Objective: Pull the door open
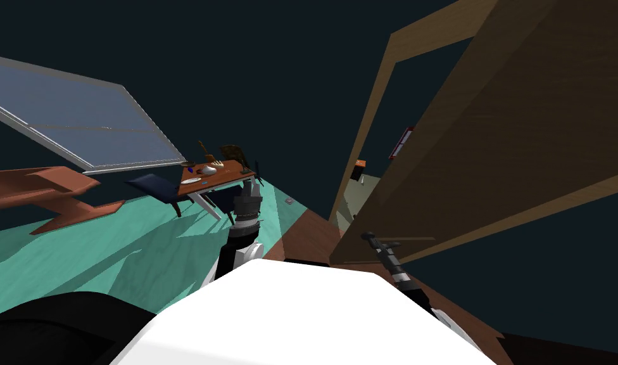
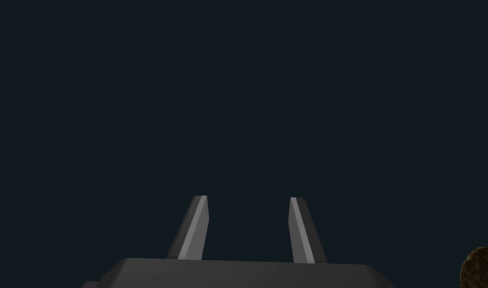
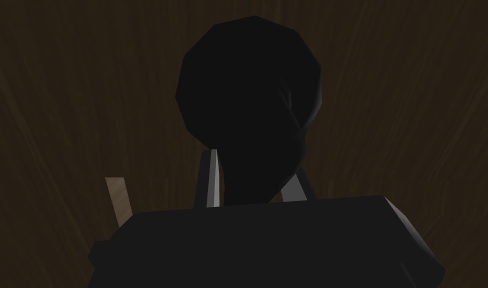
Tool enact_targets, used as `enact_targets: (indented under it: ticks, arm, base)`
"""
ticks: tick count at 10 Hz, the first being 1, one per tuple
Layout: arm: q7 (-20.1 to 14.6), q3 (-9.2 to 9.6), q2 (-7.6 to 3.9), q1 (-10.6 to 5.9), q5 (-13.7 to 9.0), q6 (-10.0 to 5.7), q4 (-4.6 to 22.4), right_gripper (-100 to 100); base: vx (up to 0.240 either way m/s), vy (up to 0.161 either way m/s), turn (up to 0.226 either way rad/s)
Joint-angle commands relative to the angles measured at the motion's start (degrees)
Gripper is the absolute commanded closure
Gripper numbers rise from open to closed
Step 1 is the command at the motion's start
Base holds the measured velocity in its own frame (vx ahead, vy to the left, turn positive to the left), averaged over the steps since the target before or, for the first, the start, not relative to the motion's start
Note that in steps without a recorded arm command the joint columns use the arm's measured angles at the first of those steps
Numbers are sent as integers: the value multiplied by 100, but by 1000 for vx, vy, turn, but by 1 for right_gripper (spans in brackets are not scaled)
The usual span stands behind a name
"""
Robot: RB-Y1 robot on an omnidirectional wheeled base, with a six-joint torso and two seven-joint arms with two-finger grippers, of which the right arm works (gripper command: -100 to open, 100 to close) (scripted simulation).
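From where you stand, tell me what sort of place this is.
Likely a study in a house: a brown door ajar, its black handle in my right gripper, a cluttered desk with a dark chair, a big window.

Door: brown wood grain slab (image 1: 523,127), right half of the frame, swung partly open.
Handle: black, rounded (image 3: 248,90), centre frame, clamped between the right end effector (image 3: 255,165) fingers.
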Motion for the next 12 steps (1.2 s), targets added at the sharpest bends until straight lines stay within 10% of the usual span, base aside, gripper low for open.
enact_targets:
  ticks: [1, 12]
  arm:
    - [0, 0, 0, 0, 0, 0, 0, 100]
    - [-68, -8, -120, 113, 6, -572, 414, 100]
  base:
    - [-101, -23, 32]
    - [-205, -84, 177]
